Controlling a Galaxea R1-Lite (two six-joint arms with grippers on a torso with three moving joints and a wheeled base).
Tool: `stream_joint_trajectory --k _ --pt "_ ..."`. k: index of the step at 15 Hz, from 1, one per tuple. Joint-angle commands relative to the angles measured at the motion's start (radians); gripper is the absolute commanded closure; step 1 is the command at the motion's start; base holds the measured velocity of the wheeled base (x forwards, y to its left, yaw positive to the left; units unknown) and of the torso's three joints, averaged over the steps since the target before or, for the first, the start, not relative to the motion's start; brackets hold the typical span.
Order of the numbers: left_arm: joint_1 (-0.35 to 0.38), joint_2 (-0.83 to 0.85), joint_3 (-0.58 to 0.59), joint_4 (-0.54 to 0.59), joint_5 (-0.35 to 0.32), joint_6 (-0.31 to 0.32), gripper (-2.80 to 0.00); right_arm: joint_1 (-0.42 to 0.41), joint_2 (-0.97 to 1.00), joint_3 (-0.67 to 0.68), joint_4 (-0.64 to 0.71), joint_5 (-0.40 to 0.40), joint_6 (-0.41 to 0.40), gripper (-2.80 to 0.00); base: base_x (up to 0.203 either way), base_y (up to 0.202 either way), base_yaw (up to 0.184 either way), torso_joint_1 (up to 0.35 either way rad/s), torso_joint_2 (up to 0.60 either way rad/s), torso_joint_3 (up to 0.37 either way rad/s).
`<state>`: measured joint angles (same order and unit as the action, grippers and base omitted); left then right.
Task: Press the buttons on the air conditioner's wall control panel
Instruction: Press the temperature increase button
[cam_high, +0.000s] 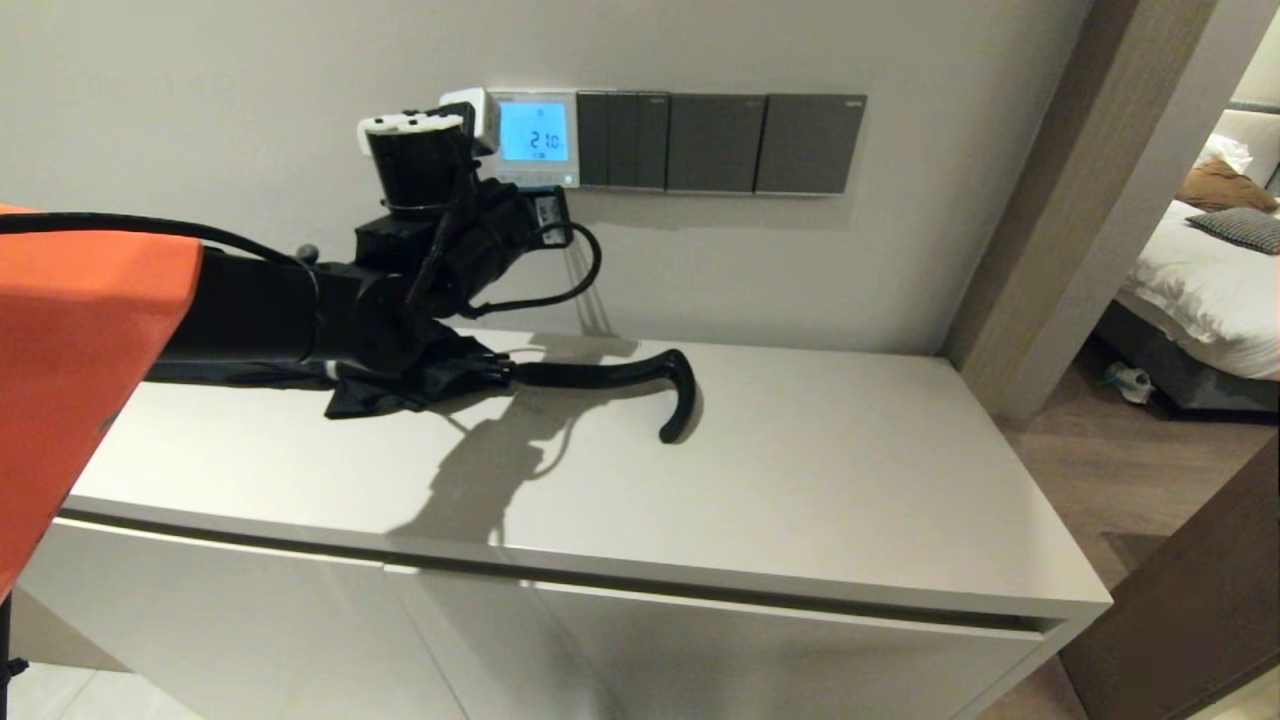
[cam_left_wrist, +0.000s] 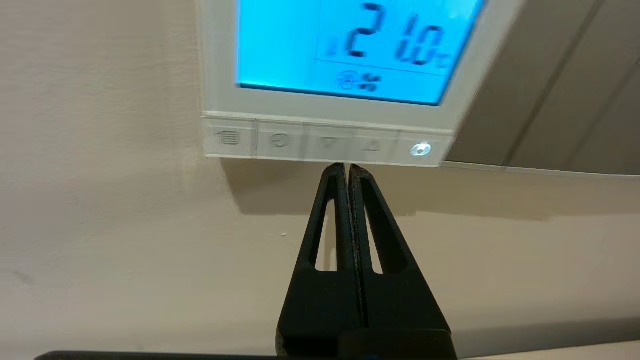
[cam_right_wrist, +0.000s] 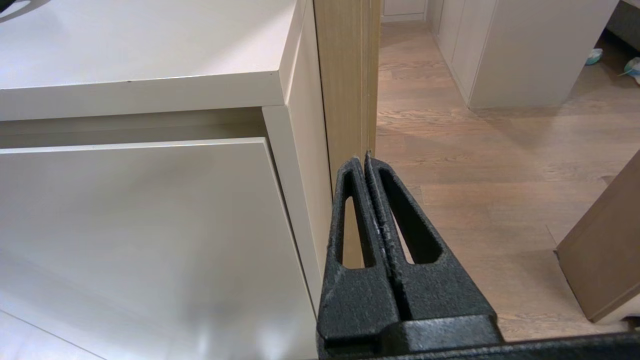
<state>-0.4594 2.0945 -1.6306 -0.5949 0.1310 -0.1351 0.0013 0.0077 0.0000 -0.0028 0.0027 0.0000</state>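
Observation:
The white wall control panel (cam_high: 535, 135) hangs above the cabinet; its light-blue screen reads 21.0. In the left wrist view the panel (cam_left_wrist: 345, 107) fills the upper part, with the row of pale buttons (cam_left_wrist: 327, 142) along its bottom strip and a lit key at the strip's end. My left gripper (cam_left_wrist: 347, 167) is shut and empty. Its tips sit at the strip's lower edge, below the two arrow keys; I cannot tell whether they touch. In the head view it (cam_high: 545, 205) is raised to the panel. My right gripper (cam_right_wrist: 365, 160) is shut, empty, parked low beside the cabinet's right end.
Dark grey switch plates (cam_high: 715, 142) adjoin the panel on the right. A folded black umbrella (cam_high: 600, 375) with a hooked handle lies on the white cabinet top (cam_high: 800, 480) under my left arm. An orange cloth (cam_high: 80, 330) covers the near left. A doorway opens on the right.

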Motion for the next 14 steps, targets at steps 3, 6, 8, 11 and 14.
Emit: stream_joint_trajectory --k 3,6,8,11,14 --pt "-0.001 -0.002 0.003 -0.005 0.001 -0.001 0.0 0.0 0.002 0.002 0.0 0.0 0.0 0.0 0.0 0.0 0.0 0.0 0.0 0.0" --pt "-0.001 0.002 0.0 -0.004 0.002 0.0 0.0 0.0 0.002 0.002 0.0 0.0 0.0 0.0 0.0 0.0 0.0 0.0 0.0 0.0" --pt "-0.001 0.002 -0.008 -0.003 0.001 -0.001 0.0 0.0 0.002 0.002 0.0 0.0 0.0 0.0 0.0 0.0 0.0 0.0 0.0 0.0" --pt "-0.001 0.001 -0.008 -0.003 0.001 -0.001 0.0 0.0 0.002 0.002 0.0 0.0 0.0 0.0 0.0 0.0 0.0 0.0 0.0 0.0" --pt "-0.001 -0.014 -0.001 -0.006 0.001 -0.001 0.0 0.0 0.002 0.002 0.0 0.0 0.0 0.0 0.0 0.0 0.0 0.0 0.0 0.0"
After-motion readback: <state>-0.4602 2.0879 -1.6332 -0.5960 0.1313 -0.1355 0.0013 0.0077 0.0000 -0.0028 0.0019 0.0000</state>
